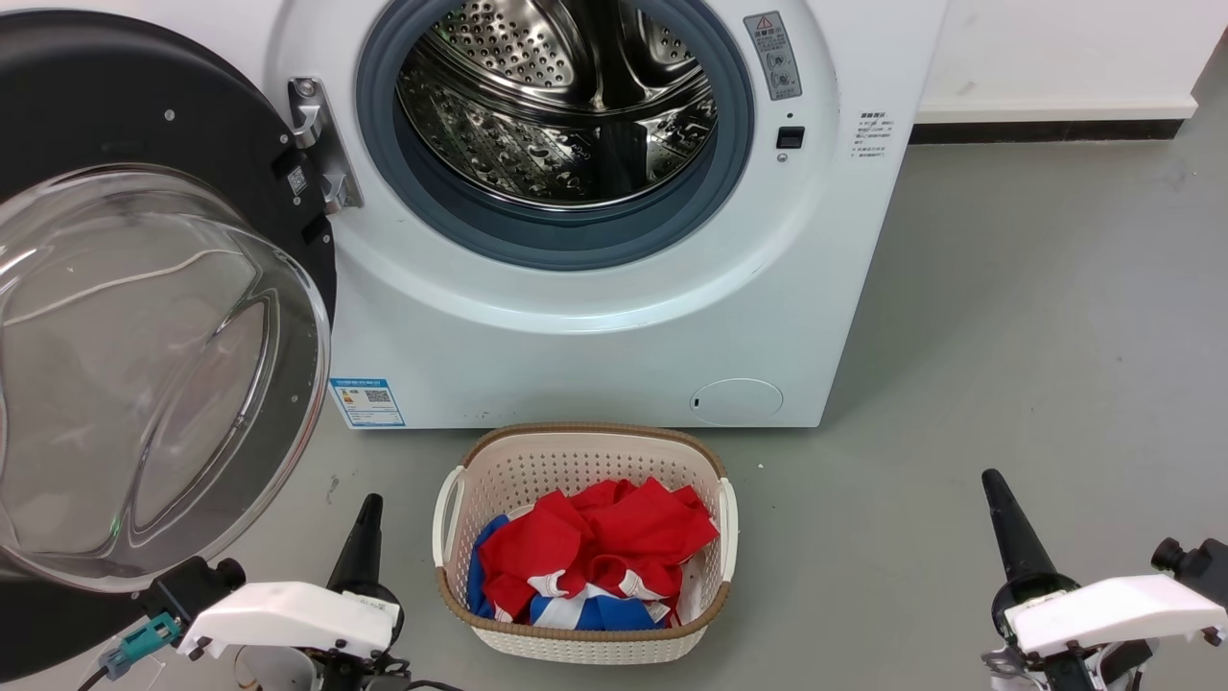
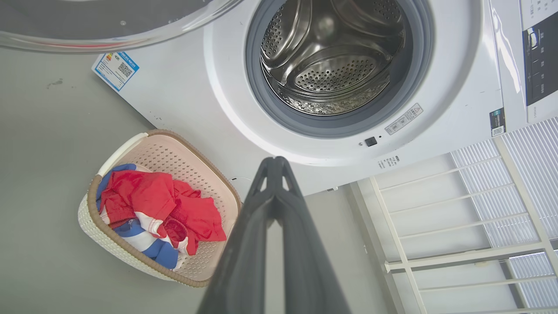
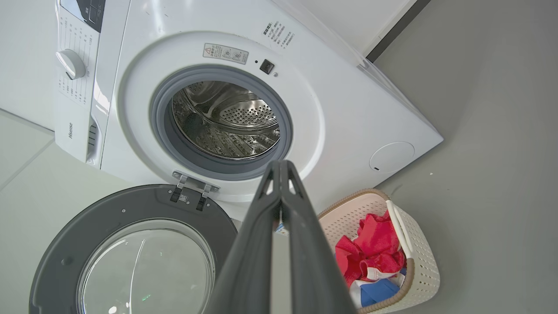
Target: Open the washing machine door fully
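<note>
At the far left of the head view, the washing machine door (image 1: pixel 153 336) stands wide open, its black ring and bulging glass bowl turned out towards the camera. It hangs on the silver hinge (image 1: pixel 321 154) at the left edge of the opening.

Just below the door's lower rim is the left gripper (image 1: pixel 370 504), its dark fingers pointing up over the grey floor (image 1: pixel 1007 336). In the left wrist view those fingers (image 2: pixel 261 209) are pressed together at the tips. They hold nothing and touch nothing (the door's glass edge passes well above them in that view).

Next comes the washing machine (image 1: pixel 595 355), its grey rubber ring (image 1: pixel 566 240) framing the bare steel drum (image 1: pixel 566 96). A blue label (image 1: pixel 367 401) sits at its lower left corner and a small round cap (image 1: pixel 737 401) at its lower right.

A pale woven basket (image 1: pixel 585 429) sits on the floor just in front of the machine, between the two grippers, with red, blue and white clothes (image 1: pixel 595 537) heaped inside.

At the lower right, the right gripper (image 1: pixel 991 477) points up over open floor, well apart from the basket and the machine. In the right wrist view its fingers (image 3: pixel 301 218) also meet at the tips, empty and clear of everything.
</note>
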You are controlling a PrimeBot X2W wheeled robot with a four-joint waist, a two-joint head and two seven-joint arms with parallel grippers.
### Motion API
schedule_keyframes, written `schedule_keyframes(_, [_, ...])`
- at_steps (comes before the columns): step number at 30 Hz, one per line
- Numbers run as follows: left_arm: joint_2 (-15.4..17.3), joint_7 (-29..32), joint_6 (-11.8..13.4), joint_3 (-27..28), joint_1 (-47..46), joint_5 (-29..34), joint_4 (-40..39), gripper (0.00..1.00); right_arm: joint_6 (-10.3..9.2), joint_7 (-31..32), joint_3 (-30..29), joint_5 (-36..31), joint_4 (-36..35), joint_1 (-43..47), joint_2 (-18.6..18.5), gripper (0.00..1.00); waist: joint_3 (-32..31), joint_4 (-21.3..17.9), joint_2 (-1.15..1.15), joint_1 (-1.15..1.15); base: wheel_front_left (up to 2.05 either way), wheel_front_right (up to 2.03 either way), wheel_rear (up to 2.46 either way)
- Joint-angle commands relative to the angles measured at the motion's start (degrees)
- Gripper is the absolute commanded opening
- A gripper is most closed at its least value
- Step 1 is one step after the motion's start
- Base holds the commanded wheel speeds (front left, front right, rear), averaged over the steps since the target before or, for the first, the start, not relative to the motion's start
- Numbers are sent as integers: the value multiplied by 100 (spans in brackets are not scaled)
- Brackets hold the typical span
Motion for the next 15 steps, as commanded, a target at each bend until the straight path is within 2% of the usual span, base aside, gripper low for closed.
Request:
schedule_keyframes(1, [-32,47,-56,79,-149,-159,-35,0,1,22,-21,209,-19,-155,-39,0,0,2,0,0,0,0,0])
schedule_keyframes(15, [-145,264,-242,352,-188,-860,-13,0,1,129,-104,1065,82,-255,-39,0,3,12,0,0,0,0,0])
